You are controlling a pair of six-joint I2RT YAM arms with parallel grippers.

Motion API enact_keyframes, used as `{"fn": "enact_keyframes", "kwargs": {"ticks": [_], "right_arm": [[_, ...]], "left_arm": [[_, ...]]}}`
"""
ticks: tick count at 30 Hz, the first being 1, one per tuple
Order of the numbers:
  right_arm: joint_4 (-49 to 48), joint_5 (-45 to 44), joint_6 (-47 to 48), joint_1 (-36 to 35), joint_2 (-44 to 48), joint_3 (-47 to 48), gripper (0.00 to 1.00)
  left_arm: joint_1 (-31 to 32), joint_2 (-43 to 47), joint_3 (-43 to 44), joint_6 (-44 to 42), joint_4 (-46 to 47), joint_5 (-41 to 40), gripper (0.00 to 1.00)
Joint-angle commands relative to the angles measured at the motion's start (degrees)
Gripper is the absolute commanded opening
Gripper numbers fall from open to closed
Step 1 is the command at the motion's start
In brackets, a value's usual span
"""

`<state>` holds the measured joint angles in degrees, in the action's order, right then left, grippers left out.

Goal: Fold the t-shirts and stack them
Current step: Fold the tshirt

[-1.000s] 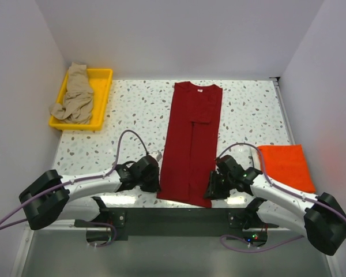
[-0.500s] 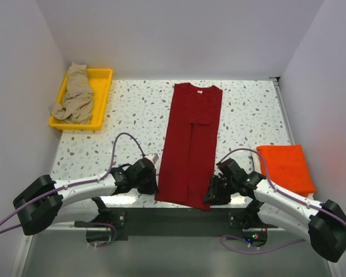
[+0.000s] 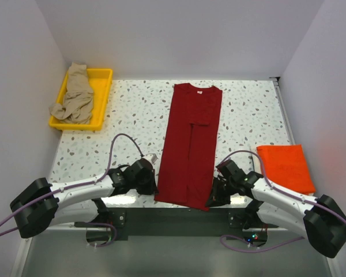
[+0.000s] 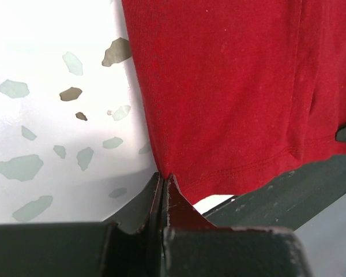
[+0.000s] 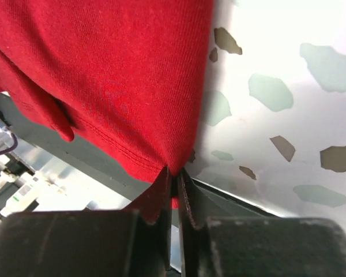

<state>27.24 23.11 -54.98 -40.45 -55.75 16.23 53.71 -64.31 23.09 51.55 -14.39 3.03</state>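
The red shirt [image 3: 190,144] lies flat and long down the middle of the table [image 3: 248,109], collar at the far end and hem just over the near edge. The left claw [image 4: 163,180] is closed on the near left hem corner, and the right claw [image 5: 174,172] is closed on the near right one. Both bites look shallow, taking only the tip of the cloth. A corner could slip free when the hem is lifted, and the fold would then land crooked. Uneven lifting by the 2 arms could also skew the shirt or open its folded-in sides. Both arms reach low and inward from their bases, elbows out, wrists close to the table, claws pointed at the hem. The orange shirt [image 3: 285,166] lies folded at the right. The tan shirt [image 3: 75,98] is heaped in the tray [image 3: 105,95] at the far left.
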Motion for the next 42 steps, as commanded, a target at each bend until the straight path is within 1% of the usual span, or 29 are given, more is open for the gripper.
{"fn": "enact_keyframes", "kwargs": {"ticks": [1, 3, 10, 13, 15, 16, 17, 19, 20, 21, 22, 24, 25, 26, 29, 31, 33, 34, 38, 42], "right_arm": [[10.8, -4.5, 3.6, -0.3, -1.3, -0.4, 0.03], [12.9, -5.7, 4.9, -0.4, -0.4, 0.4, 0.0], [19.5, -7.7, 7.7, 1.1, 2.6, 3.5, 0.0], [18.0, -6.2, 7.1, 1.2, 3.4, 3.5, 0.0], [17.1, -5.7, 7.2, 1.2, 3.3, 3.7, 0.05], [16.6, -5.6, 7.4, 1.1, 3.1, 4.2, 0.09], [16.4, -5.4, 7.6, 1.1, 3.1, 4.3, 0.17], [16.5, -4.7, 8.0, 1.1, 3.3, 5.5, 0.23], [17.1, -5.3, 8.4, 1.1, 3.7, 6.4, 0.31], [17.6, -5.5, 9.1, 1.2, 4.2, 7.1, 0.34], [19.0, -6.1, 9.5, 1.2, 5.4, 9.2, 0.36], [20.0, -7.8, 10.6, 1.2, 6.1, 10.7, 0.39], [21.0, -8.3, 11.0, 1.2, 6.2, 12.4, 0.39], [21.4, -9.6, 11.3, 1.2, 6.1, 13.5, 0.39], [20.0, -11.1, 12.0, 1.1, 5.7, 18.4, 0.39], [16.4, -11.9, 11.6, 1.1, 5.0, 21.3, 0.38], [12.9, -11.8, 10.1, 0.7, 3.8, 22.0, 0.34], [9.3, -11.9, 9.5, 0.5, 3.3, 22.0, 0.31], [0.3, -13.1, 6.2, -1.5, -0.1, 20.3, 0.25], [-7.8, -16.3, 2.3, -5.9, -3.9, 17.9, 0.22]], "left_arm": [[0.1, 1.6, 0.5, -0.2, -1.7, 0.7, 0.0], [-0.1, 2.5, 1.2, -0.7, -2.7, 0.7, 0.0], [-0.8, 6.0, 1.9, -1.3, -7.2, 0.9, 0.0], [-0.9, 6.7, 1.3, -1.1, -6.5, 1.5, 0.0], [-0.8, 6.0, 0.8, -1.0, -5.9, 2.2, 0.0], [-0.8, 5.7, 0.6, -1.0, -4.9, 2.5, 0.0], [-0.9, 5.1, 0.1, -0.9, -4.6, 2.9, 0.0], [-0.8, 4.7, -0.3, -0.6, -3.4, 3.4, 0.0], [-0.9, 4.5, -0.8, -0.6, -3.1, 3.8, 0.05], [-0.9, 4.4, -0.8, -0.5, -2.9, 4.0, 0.07], [-0.8, 4.5, -0.8, -0.5, -3.0, 3.9, 0.09], [-0.9, 4.8, -0.3, -0.6, -3.1, 4.1, 0.18], [-0.8, 4.9, 0.0, -0.7, -4.1, 3.8, 0.21], [-0.9, 5.2, 0.8, -0.7, -4.7, 3.2, 0.27], [-0.9, 6.4, 2.7, -1.4, -7.9, 1.0, 0.31], [-0.9, 7.4, 3.5, -1.5, -10.5, -0.5, 0.31], [-0.8, 8.1, 4.6, -1.6, -11.8, -1.7, 0.31], [-0.9, 8.7, 4.9, -1.7, -12.0, -2.0, 0.31], [-0.8, 8.5, 6.5, -2.2, -11.6, -2.1, 0.3], [-0.9, 8.0, 6.4, -2.2, -10.2, -1.8, 0.29]]}}
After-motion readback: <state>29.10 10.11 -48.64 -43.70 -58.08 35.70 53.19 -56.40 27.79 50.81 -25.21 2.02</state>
